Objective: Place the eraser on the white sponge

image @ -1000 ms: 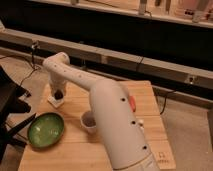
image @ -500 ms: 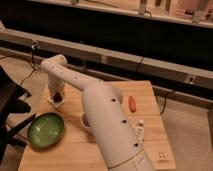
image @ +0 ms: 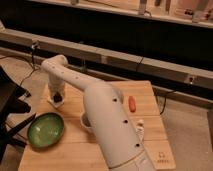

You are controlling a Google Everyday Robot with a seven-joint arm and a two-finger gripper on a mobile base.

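My gripper (image: 58, 99) hangs at the far left of the wooden table (image: 150, 125), at the end of my white arm (image: 95, 105). It sits low over a small white sponge (image: 53, 103) and a dark object shows at its tip, which may be the eraser; I cannot tell how it rests. The arm hides much of the table's middle.
A green bowl (image: 45, 130) stands at the front left. A small cup (image: 86, 120) sits partly behind the arm. An orange-red object (image: 132, 104) lies at the right. A small white item (image: 140, 125) lies near the right edge. Black chair parts (image: 10, 107) stand left of the table.
The arm has shifted only slightly and the view is the same; the gripper stays low over the sponge at the far left.
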